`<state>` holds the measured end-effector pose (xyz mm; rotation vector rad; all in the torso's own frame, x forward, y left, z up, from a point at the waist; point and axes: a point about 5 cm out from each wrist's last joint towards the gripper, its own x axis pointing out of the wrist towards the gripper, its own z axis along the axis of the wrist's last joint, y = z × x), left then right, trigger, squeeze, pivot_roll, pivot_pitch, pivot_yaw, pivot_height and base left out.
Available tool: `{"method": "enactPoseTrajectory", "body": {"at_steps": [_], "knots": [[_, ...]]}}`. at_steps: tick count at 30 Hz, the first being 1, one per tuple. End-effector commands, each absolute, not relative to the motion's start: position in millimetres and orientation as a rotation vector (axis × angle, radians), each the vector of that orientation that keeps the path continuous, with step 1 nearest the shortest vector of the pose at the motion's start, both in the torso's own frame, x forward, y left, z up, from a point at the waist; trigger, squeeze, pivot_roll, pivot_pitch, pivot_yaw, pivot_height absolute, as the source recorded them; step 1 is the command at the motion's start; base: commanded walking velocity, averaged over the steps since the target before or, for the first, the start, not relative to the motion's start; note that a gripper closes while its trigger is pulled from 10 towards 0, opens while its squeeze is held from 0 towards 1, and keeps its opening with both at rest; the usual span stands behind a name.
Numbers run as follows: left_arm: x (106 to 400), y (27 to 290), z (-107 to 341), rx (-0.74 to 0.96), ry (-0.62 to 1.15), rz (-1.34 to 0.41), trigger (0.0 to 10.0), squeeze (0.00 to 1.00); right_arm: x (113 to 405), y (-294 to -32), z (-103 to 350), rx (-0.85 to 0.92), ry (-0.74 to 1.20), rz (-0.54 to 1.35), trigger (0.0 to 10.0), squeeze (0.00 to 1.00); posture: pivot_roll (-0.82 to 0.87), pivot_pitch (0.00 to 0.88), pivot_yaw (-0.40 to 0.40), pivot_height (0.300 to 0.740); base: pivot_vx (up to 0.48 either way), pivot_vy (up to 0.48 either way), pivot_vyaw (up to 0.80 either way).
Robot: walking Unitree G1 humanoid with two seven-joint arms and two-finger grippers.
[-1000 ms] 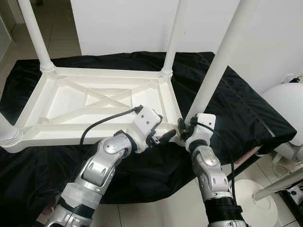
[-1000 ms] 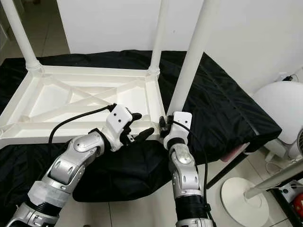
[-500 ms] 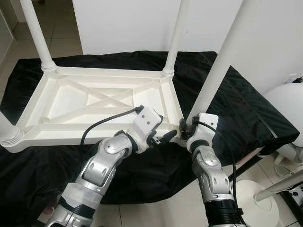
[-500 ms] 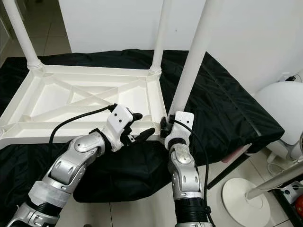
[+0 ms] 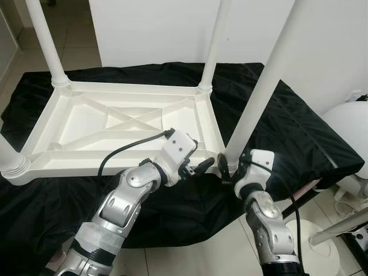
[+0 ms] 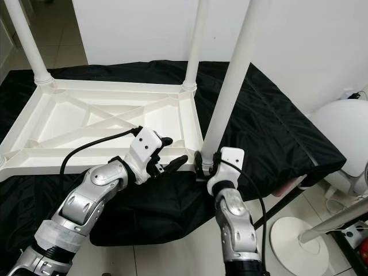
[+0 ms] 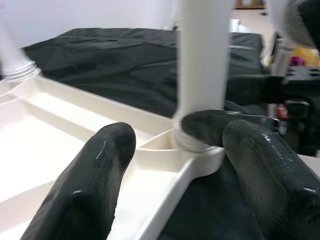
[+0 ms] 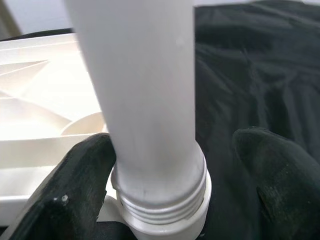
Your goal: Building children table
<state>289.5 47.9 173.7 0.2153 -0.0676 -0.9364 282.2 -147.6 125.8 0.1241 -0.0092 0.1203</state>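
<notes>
Right gripper (image 5: 227, 171) sits low at the base of the near-right table leg (image 5: 261, 86), fingers spread to either side of it and not closed on it. From the head camera, left eye, the white children's table (image 5: 123, 123) lies upside down on a black cloth (image 5: 299, 132), its ribbed underside facing up, with legs standing up at the corners. Left gripper (image 5: 202, 163) reaches in from the near side, its fingers parted at the table's near-right corner, right next to that same leg.

Right eye view, same scene: the left gripper (image 6: 172, 155) hovers at the rim of the frame, the right gripper (image 6: 202, 167) tucked against the leg's foot. A white round object (image 6: 345, 135) stands off to the right beyond the cloth.

Left wrist view now: two black fingers (image 7: 100, 175), wide apart, with the table's corner socket and the leg (image 7: 202, 60) rising between them; one finger of the other gripper lies against the leg's base.

Right wrist view: the leg (image 8: 145, 95) stands close up, threaded collar (image 8: 160, 205) seated at the corner, one finger (image 8: 80, 175) just touching it, the other (image 8: 275, 165) clear of it over the cloth.
</notes>
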Motion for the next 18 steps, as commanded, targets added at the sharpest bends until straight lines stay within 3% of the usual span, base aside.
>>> {"method": "enactPoseTrajectory", "body": {"at_steps": [1,18], "knots": [[288.1,46.7,171.5,0.227,-0.058,-0.956,10.0,0.0,280.9,-147.2,124.7,0.13,-0.015,0.156,10.0,0.0,-0.03,0.001,-0.054,0.74,0.0,0.0,0.0],[289.5,45.7,172.2,0.247,-0.06,-0.966,10.0,0.0,306.5,-180.5,139.6,-0.052,-0.075,0.442,10.0,0.0,-0.03,0.0,-0.044,0.74,0.0,0.0,0.0]]}}
